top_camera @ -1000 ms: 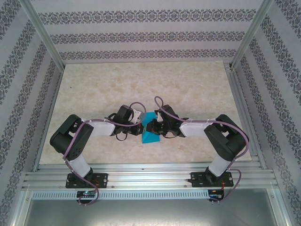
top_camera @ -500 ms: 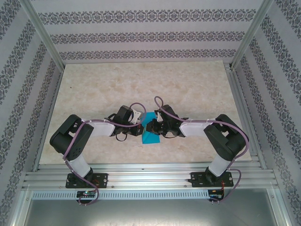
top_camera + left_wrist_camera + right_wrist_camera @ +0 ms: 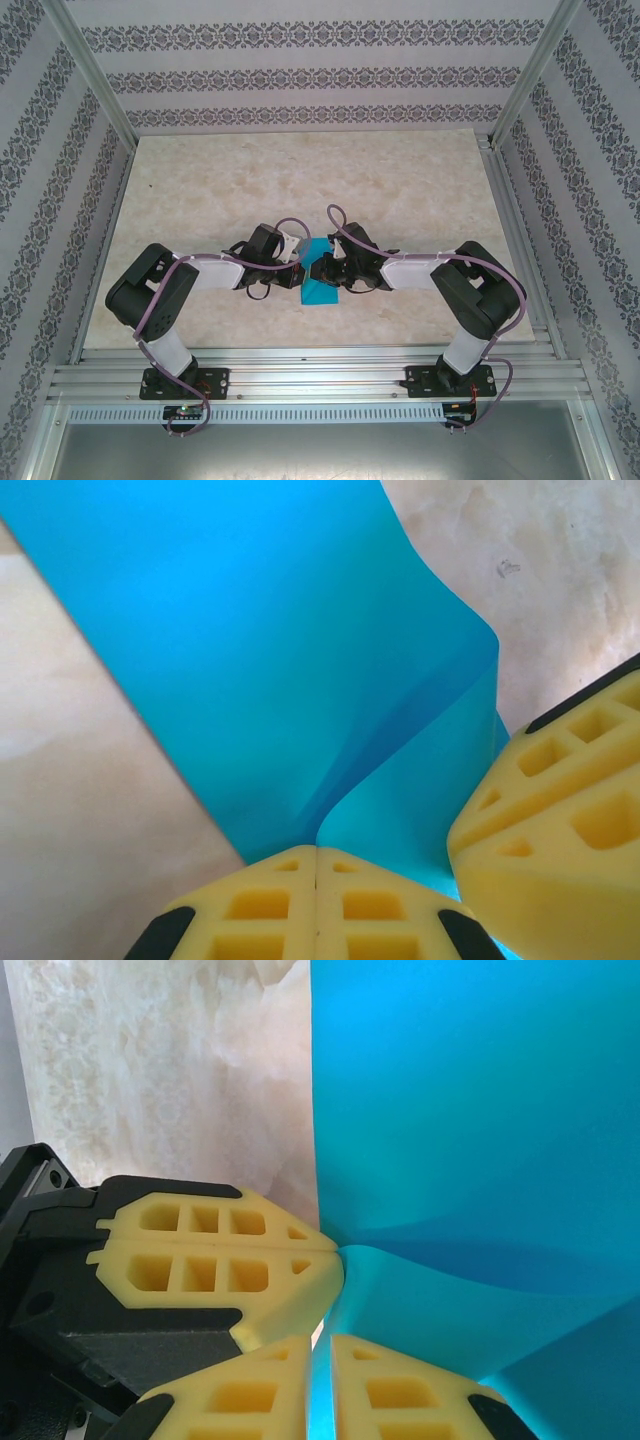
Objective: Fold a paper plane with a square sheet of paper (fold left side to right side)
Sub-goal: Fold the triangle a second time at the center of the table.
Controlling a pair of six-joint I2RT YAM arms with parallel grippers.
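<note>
The square sheet of paper (image 3: 321, 289), cyan-blue, is held up between both grippers at mid-table, bent into a curved fold. My left gripper (image 3: 317, 852) is shut, its yellow fingertips pinching the sheet (image 3: 260, 650) where the bend runs in. My right gripper (image 3: 322, 1365) is shut on the sheet's edge (image 3: 470, 1110), with a blue strip showing between its fingers. The two grippers sit almost touching, the left gripper (image 3: 298, 268) just left of the right gripper (image 3: 323, 270). In the left wrist view a right finger (image 3: 560, 790) stands close by. A paper plane is out of view.
The marble tabletop (image 3: 300, 180) stretches far behind the arms. Patterned walls close in the back and sides, and aluminium rails (image 3: 320, 375) run along the near edge by the arm bases.
</note>
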